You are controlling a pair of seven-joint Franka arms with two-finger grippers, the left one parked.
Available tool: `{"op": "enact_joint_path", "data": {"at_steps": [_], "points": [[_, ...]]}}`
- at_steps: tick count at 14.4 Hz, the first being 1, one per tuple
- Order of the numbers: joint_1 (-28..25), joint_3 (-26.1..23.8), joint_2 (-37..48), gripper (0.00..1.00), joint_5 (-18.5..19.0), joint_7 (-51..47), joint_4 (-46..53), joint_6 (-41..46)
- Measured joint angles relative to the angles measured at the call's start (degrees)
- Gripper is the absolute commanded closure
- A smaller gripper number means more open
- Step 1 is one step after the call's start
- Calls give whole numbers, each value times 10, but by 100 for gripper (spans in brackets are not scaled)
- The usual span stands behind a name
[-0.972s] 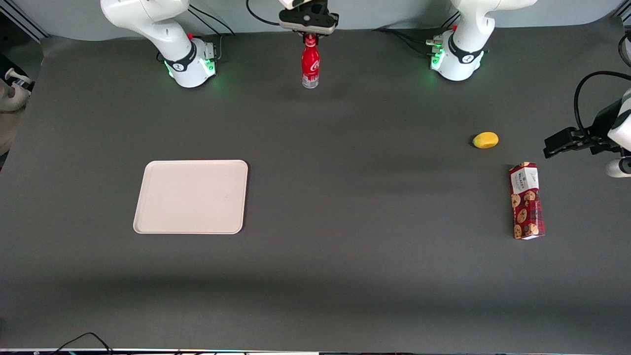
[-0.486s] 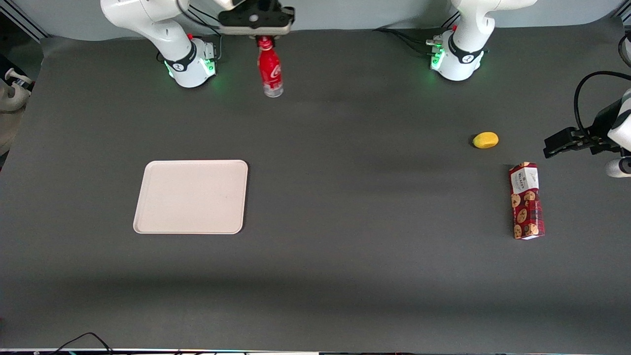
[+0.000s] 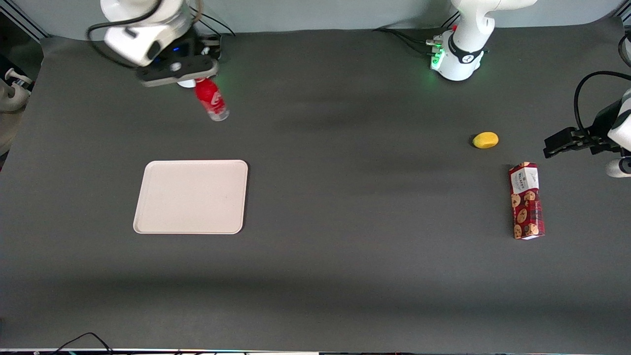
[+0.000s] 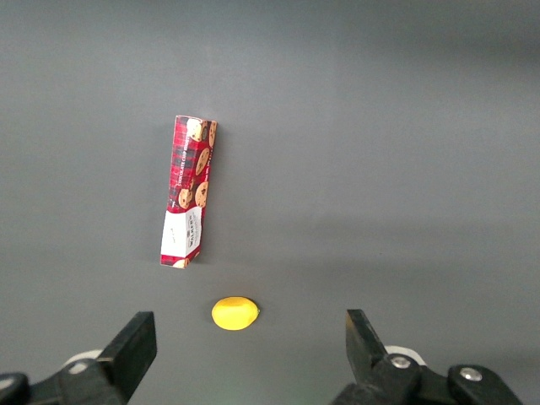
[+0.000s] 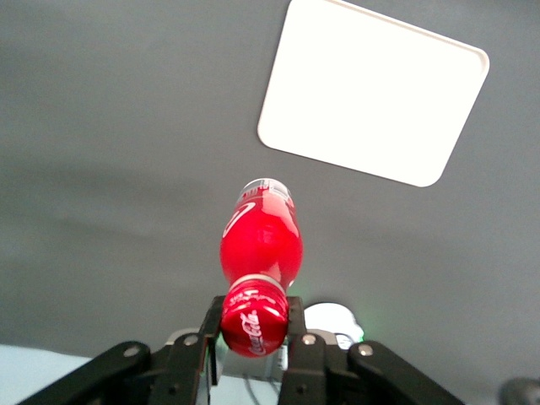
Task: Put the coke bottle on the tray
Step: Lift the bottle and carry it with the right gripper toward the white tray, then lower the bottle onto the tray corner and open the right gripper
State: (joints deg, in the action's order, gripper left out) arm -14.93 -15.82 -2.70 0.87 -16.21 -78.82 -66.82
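Note:
My right gripper [image 3: 196,79] hangs above the table near the working arm's base, shut on the red cap of the coke bottle [image 3: 211,100]. The slim red bottle dangles tilted below the fingers, its clear base clear of the table. In the right wrist view the gripper [image 5: 253,325] clamps the cap, with the coke bottle [image 5: 261,240] pointing toward the tray [image 5: 371,101]. The pale cream tray [image 3: 191,196] lies flat on the table, nearer the front camera than the bottle, with nothing on it.
A red cookie box [image 3: 526,200] and a small yellow lemon-like object [image 3: 485,140] lie toward the parked arm's end of the table; the left wrist view shows the same cookie box [image 4: 187,191] and yellow object [image 4: 234,312].
My right gripper has carried the bottle from the table's middle toward the working arm's end and a little nearer the front camera. The bottle now hangs more tilted.

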Motion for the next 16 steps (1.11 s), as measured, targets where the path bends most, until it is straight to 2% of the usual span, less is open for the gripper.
{"op": "enact_joint_path", "data": {"at_steps": [3,7,16], "points": [[2,81,27,94,1,111,-54,-6],[9,172,54,94,28,256,-172,-112],[12,266,46,94,65,388,-393,-431]]}}
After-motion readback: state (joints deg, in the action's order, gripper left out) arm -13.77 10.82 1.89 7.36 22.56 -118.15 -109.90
